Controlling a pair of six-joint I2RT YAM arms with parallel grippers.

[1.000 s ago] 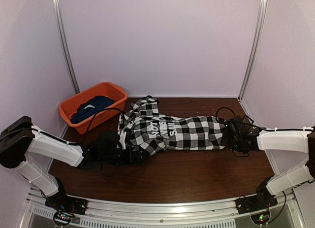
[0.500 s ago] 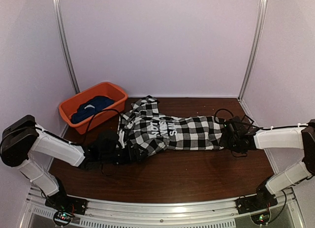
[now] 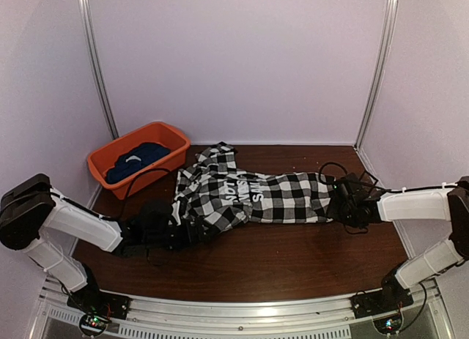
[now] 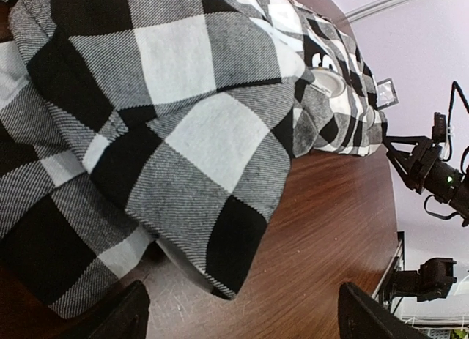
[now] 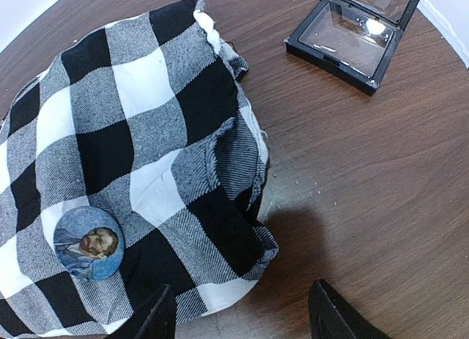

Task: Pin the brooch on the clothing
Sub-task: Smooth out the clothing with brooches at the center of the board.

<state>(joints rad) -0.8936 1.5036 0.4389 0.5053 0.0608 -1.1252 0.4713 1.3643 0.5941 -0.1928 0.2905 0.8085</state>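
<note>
Brown wooden table (image 3: pixel 293 251) bears checked shirt (image 3: pixel 286 196), orange tub (image 3: pixel 167 160) and small black case (image 5: pixel 344 42).

A round blue portrait brooch (image 5: pixel 89 244) lies on the rumpled black-and-white checked shirt (image 5: pixel 146 134).

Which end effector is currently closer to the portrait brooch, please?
Right. The right end effector is just beside the portrait brooch, on one end of the checked shirt; the left end effector is at the opposite end.
</note>
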